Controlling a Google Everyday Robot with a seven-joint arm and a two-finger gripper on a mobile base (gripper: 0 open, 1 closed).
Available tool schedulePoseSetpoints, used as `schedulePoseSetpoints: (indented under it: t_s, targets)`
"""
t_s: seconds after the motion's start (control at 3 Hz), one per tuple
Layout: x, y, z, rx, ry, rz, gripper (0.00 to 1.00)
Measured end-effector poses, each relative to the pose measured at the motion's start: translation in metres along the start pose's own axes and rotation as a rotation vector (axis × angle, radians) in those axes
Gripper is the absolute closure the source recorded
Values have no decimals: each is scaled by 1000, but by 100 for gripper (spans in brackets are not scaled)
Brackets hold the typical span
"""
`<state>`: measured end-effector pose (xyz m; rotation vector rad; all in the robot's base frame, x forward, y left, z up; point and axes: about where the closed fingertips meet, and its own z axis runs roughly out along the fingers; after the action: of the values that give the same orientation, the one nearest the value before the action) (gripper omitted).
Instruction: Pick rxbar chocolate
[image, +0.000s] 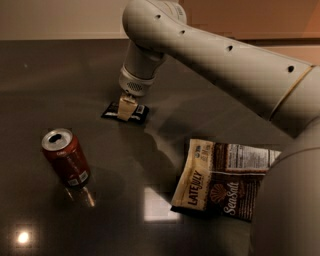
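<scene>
The rxbar chocolate (110, 110) is a small flat black wrapper with white text, lying on the dark table (60, 75) left of center. My gripper (126, 108) hangs down at a tilt from the arm (210, 55) and sits right over the middle of the bar, covering its center. Only the bar's two ends show on either side of the gripper. The bar lies flat on the table.
A red soda can (66, 158) stands upright at the left front. A brown "Late July" chip bag (225, 180) lies flat at the right front, partly hidden behind my arm's lower link. A pale wall runs along the table's far edge.
</scene>
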<state>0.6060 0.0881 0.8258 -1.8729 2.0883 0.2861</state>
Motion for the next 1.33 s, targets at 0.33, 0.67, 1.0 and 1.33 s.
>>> schedulePoseSetpoints:
  t_s: [0.33, 0.67, 1.0, 1.33]
  targets:
    - [1, 0, -25, 5, -44, -6, 100]
    - [2, 0, -56, 9, -92, -16, 100]
    - [2, 0, -84, 8, -132, -35, 100]
    - [1, 0, -106, 3, -165, -56, 100]
